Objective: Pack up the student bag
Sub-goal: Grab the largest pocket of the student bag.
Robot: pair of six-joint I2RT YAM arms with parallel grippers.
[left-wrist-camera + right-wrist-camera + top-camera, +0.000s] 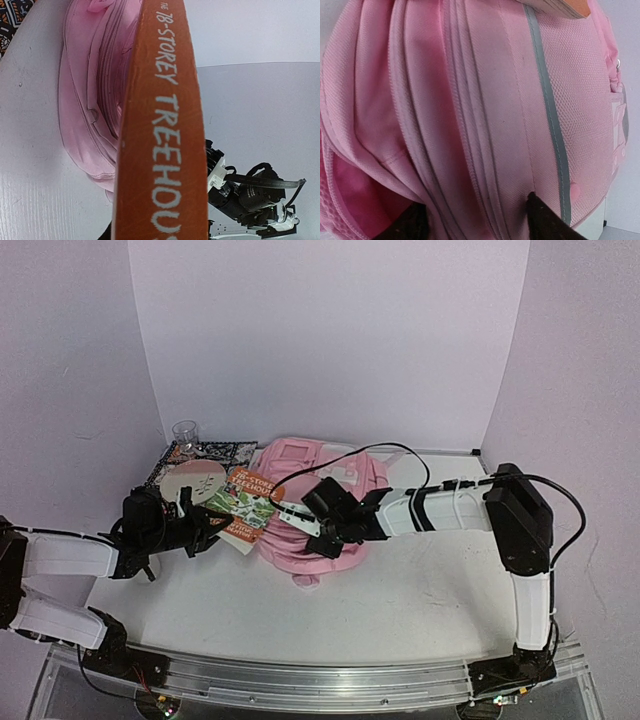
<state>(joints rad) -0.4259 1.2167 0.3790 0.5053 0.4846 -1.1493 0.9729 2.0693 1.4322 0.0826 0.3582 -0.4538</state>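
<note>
Two arms converge on the large, soft, pale-pink fabric student bag [300,462]. It lies slumped on the white table [420,585] toward the back, a little left of centre, pocketed face up, bulk sagging toward the near side. From the left, low, the left gripper [208,522] has its jaws closed on the near end of a thin paperback book with an orange spine and a green-and-orange cover [246,504]. The book is tilted and clear of the table. Its far edge is at the bag's left flank, touching or just over it; cannot tell which from above. Left wrist view: the spine fills the middle, pale lettering "The 78-Storey Treehouse", with pink fabric folds close behind on the left. That gripper's own fingers are almost wholly hidden by the book. From the right, the right gripper [318,538] reaches across, arm stretched nearly level, and sits on the bag's near side. Right wrist view: jaws spread wide, both dark fingertips [546,222] against the fabric, a band of parallel zip seams bulging between them. A grey stripe [547,110] runs up the mesh-textured panel, and a corner of the book shows at the top edge. Behind the left gripper, a round tan disc [192,480] lies flat, partly over a black-and-white patterned mat [218,451] in the back-left corner; material of either not clear. A small clear glass cup [185,431] stands upright at the mat's far-left corner.
</note>
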